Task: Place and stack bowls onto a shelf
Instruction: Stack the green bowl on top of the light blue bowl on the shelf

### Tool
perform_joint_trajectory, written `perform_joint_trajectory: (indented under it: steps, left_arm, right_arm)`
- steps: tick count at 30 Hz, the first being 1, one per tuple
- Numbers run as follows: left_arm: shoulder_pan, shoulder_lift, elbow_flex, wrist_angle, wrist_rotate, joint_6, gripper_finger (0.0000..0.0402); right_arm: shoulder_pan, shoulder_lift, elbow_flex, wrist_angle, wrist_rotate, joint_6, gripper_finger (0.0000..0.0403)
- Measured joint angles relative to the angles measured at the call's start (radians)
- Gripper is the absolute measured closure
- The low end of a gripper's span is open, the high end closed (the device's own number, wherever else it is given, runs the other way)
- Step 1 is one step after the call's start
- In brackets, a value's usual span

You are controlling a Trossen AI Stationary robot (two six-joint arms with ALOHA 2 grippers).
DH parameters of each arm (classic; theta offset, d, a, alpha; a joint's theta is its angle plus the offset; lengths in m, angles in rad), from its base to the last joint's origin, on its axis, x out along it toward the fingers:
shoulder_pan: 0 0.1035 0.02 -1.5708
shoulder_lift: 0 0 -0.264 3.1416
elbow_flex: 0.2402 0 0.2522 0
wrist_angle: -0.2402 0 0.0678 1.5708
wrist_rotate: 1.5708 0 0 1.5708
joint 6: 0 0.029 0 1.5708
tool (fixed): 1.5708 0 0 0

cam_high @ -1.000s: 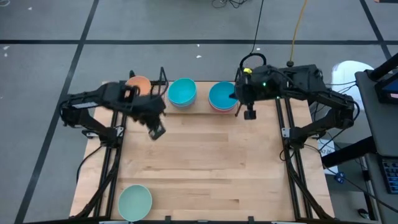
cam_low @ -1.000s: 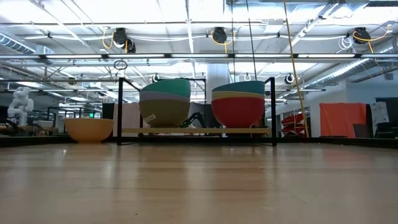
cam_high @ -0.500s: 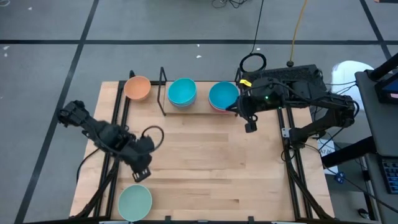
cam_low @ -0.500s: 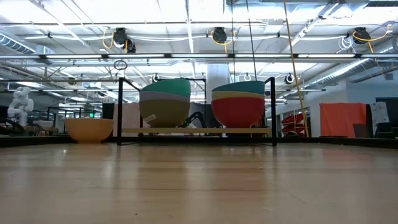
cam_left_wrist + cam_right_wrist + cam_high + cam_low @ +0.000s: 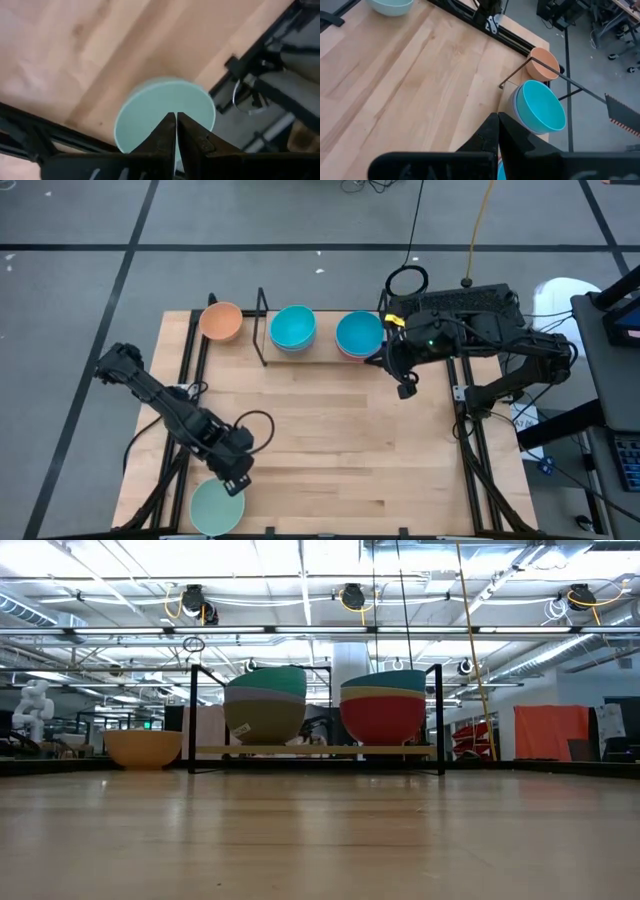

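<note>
The shelf [image 5: 320, 750] stands at the table's far edge and carries two stacks of bowls. The left stack [image 5: 266, 705] has a teal bowl [image 5: 293, 328] on top of a lavender and an olive-grey one. The right stack [image 5: 384, 705] has a teal bowl [image 5: 357, 334] over a cream and a magenta one. An orange bowl [image 5: 221, 321] rests on the table left of the shelf. A mint green bowl [image 5: 208, 510] sits at the near-left corner. My left gripper [image 5: 236, 482], shut, hovers over its rim [image 5: 150, 112]. My right gripper [image 5: 405, 389], shut, hangs in front of the shelf's right end.
Bare wooden tabletop [image 5: 330, 440] stretches between the shelf and the near edge. Black frame rails [image 5: 470, 440] run along both sides of the table. The right wrist view shows the shelf's wire upright [image 5: 520, 72] beside the left teal bowl [image 5: 540, 107].
My left arm has swung from beside the orange bowl at the far left toward the table's near edge and now hangs over the mint green bowl. My right gripper has drawn back a little from the shelf toward the near edge. No bowl has moved.
</note>
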Motion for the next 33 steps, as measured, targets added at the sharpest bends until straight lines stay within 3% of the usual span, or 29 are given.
perform_joint_trajectory:
  steps: [4,11,15,24,33]
  left_arm:
    - [0.003,0.0,-0.053,0.048,0.106,0.005,0.0393]
    - [0.002,0.0,-0.064,0.066,0.111,-0.01,0.0395]
    - [0.002,0.0,-0.064,0.099,0.072,0.06,0.0385]
    - [-0.011,0.0,-0.094,0.121,-0.016,0.138,0.0323]
    - [-0.109,0.0,-0.21,0.159,-0.024,0.372,0.0316]
  right_arm:
    - [0.011,0.0,0.0,0.0,0.0,-0.007,0.0403]
    - [0.012,0.0,0.0,0.001,0.0,-0.007,0.0403]
    - [0.012,0.0,0.0,0.018,0.0,-0.009,0.0403]
    - [0.012,0.0,0.0,0.034,0.0,-0.011,0.0403]
    - [0.012,0.0,0.0,0.032,0.0,-0.011,0.0403]
